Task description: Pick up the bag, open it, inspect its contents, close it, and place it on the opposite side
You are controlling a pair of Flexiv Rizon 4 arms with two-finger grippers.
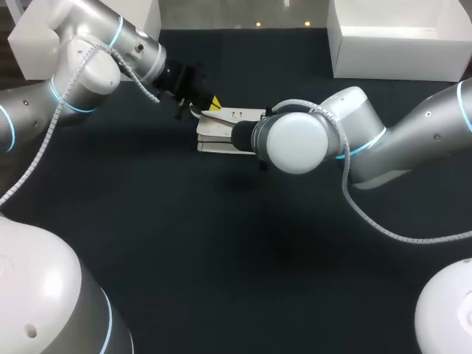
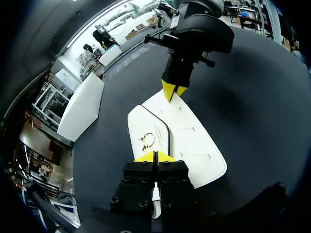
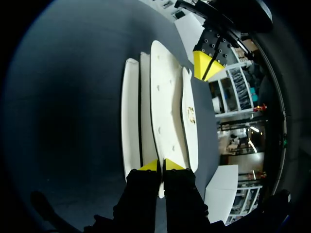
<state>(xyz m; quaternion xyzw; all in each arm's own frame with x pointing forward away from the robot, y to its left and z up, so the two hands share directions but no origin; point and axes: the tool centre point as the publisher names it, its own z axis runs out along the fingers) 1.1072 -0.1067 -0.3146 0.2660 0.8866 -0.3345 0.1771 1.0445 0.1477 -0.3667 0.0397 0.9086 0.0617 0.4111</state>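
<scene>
We have the white bag (image 1: 221, 133) lying flat on the dark table (image 1: 221, 265), a little far of the middle and just left of centre, with one arm at each end. Our left gripper (image 2: 155, 156) sits at the bag's far left end. Its yellow tips are pressed together on a thin edge of the flap, and a sliver of white shows between the fingers behind the tips. Our right gripper (image 3: 159, 165) sits at the bag's right end, and its tips are likewise closed on one thin white panel that runs in between them. In the head view the right arm's wrist covers that grip.

We judge the bag to be light and fairly stiff. It lies as a stack of flat, smooth panels that keep their shape, not as slack cloth. The surface looks slick, so a pinch on a bare edge may slip if we pull sideways, and a hold deeper on the panel would be safer. The small gold clasp (image 2: 147, 141) sits on the flap near our left gripper, and it is the part most likely to catch or scratch, so we would keep the tips just beside it. For opening, we would hold the lower panels down at the right end and lift the flap by its free edge near the clasp
</scene>
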